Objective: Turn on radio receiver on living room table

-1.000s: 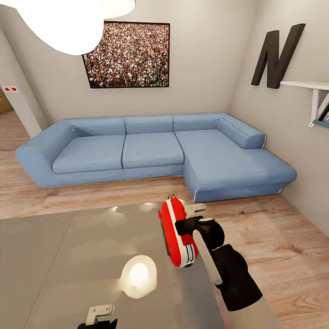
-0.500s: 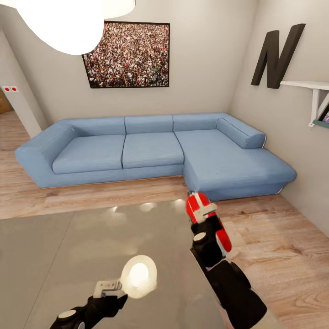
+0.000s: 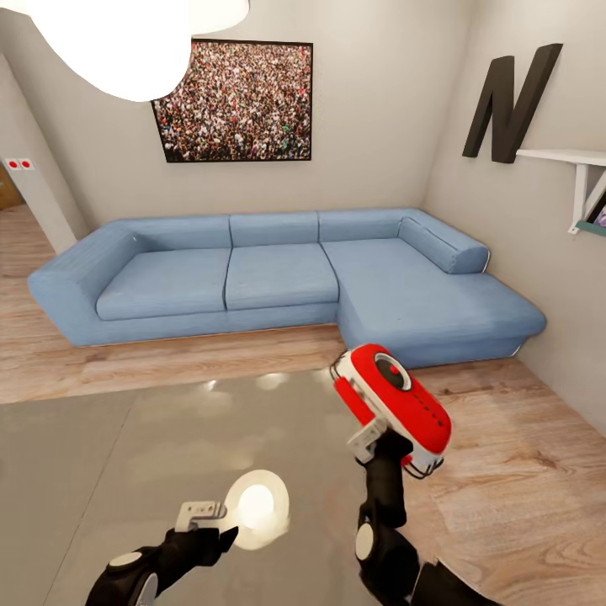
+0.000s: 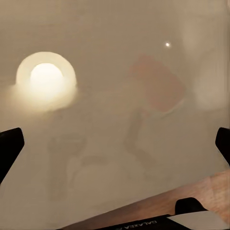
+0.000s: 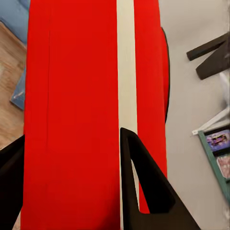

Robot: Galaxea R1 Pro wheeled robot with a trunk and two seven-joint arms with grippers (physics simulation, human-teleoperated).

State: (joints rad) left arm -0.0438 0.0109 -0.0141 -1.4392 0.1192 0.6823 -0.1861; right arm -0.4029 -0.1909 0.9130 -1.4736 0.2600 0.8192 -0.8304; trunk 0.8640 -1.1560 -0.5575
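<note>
The living room [image 3: 404, 101] was seen from the head view, with beige walls and a light wood floor [image 3: 522, 471]. A blue L-shaped sofa [image 3: 278, 278] was set against the far wall and ran along the right-hand wall. Above it a framed crowd photo [image 3: 236, 88] was hung, and a big dark letter N [image 3: 509, 101] was fixed to the right-hand wall over a white shelf [image 3: 572, 160]. A white lamp shade [image 3: 126, 42] was caught at the upper edge of the view.

The near part of the scene was taken up by the counter [image 3: 101, 471], its glossy grey-beige top marked by a bright lamp reflection [image 3: 257, 509].

The radio receiver [image 3: 391, 404] was held in the air above the counter's right edge, tilted, its red face with a round dial turned towards the head camera. It was clamped in the right pincer [image 3: 370, 438], which was raised from below. In the right wrist view the red body with its white stripe [image 5: 125, 62] was seen pressed between the dark fingers [image 5: 143, 191].

The left pincer [image 3: 202, 513] was held low over the counter, just beside the reflection. Its fingers [image 4: 9, 148] were seen well apart in the left wrist view, with nothing between them.
</note>
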